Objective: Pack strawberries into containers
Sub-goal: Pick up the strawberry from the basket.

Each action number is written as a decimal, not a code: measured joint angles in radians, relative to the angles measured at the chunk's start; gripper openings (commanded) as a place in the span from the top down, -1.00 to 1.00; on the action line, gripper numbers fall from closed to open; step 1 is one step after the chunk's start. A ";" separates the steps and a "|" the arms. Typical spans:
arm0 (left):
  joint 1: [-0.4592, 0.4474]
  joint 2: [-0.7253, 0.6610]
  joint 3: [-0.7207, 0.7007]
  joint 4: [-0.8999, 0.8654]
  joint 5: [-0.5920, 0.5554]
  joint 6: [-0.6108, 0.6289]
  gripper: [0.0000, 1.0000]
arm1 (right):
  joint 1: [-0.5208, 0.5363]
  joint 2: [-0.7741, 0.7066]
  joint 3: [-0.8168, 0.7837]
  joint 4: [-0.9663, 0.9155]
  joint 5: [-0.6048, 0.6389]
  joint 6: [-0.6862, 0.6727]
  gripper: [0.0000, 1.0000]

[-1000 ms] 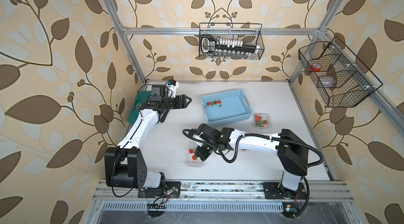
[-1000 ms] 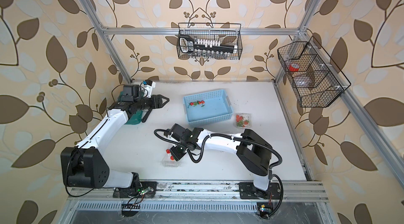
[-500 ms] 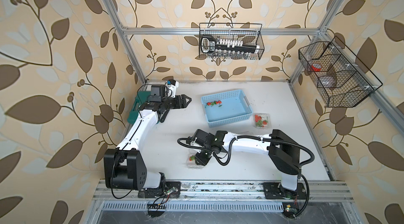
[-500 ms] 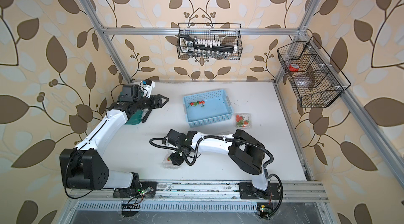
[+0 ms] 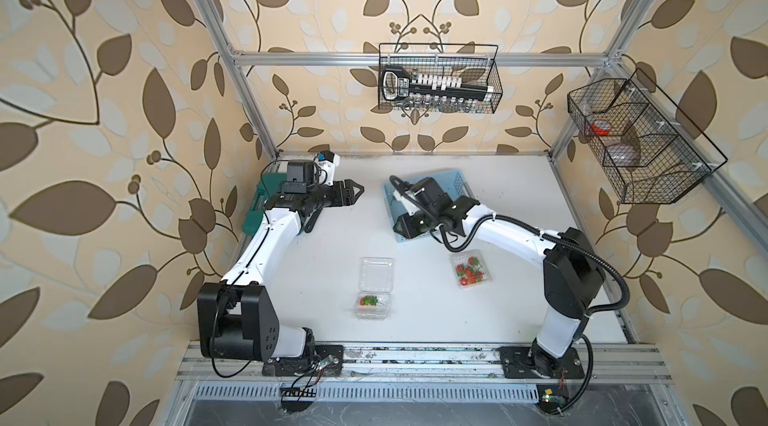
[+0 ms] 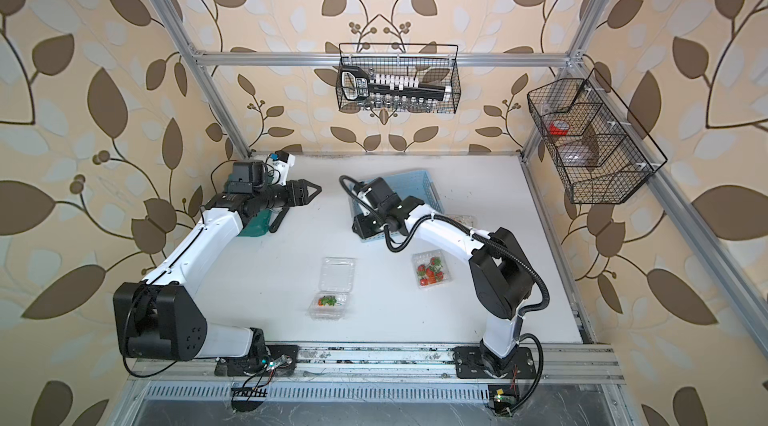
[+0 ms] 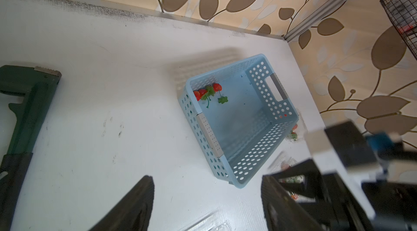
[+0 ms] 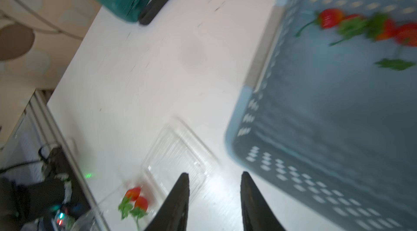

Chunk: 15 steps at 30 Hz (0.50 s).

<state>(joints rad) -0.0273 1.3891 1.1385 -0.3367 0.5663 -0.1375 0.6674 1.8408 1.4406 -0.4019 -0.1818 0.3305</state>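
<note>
My right claw [image 8: 214,174], tips apart and empty, hangs at the blue basket's [image 7: 266,78] edge; strawberries [image 7: 207,92] crowd one corner. I'd pinch one berry's body, not stems. Left claw [image 7: 205,176] gapes, empty.

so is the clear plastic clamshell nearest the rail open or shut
Open: the clear plastic clamshell has its lid laid flat, base holding small red strawberries.

I see bright, even light; motion blur smears the light blue perforated plastic basket [image 8: 316,128] beside the right gripper [image 8: 214,174].
</note>
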 measured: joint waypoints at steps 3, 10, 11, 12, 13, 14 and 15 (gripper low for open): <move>0.000 0.000 0.000 0.000 0.001 0.000 -0.53 | -0.112 0.094 0.085 0.037 0.021 0.048 0.22; 0.000 0.000 0.000 -0.001 0.001 0.000 -0.52 | -0.220 0.354 0.311 0.044 0.076 0.114 0.21; 0.000 0.000 0.000 -0.001 0.001 0.000 -0.52 | -0.225 0.389 0.352 0.029 0.083 0.116 0.21; 0.000 0.000 0.000 -0.001 0.001 0.000 -0.52 | -0.228 0.419 0.387 0.019 0.087 0.117 0.21; 0.000 0.001 0.000 -0.001 0.001 0.000 -0.52 | -0.231 0.447 0.421 0.008 0.091 0.117 0.21; 0.000 0.001 0.000 -0.002 0.001 0.000 -0.52 | -0.232 0.467 0.441 0.004 0.096 0.117 0.20; 0.000 0.002 0.000 -0.002 0.001 0.000 -0.52 | -0.233 0.478 0.449 -0.001 0.097 0.116 0.21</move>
<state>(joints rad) -0.0273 1.3911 1.1385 -0.3382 0.5674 -0.1371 0.4343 2.3192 1.8900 -0.4030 -0.0845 0.4465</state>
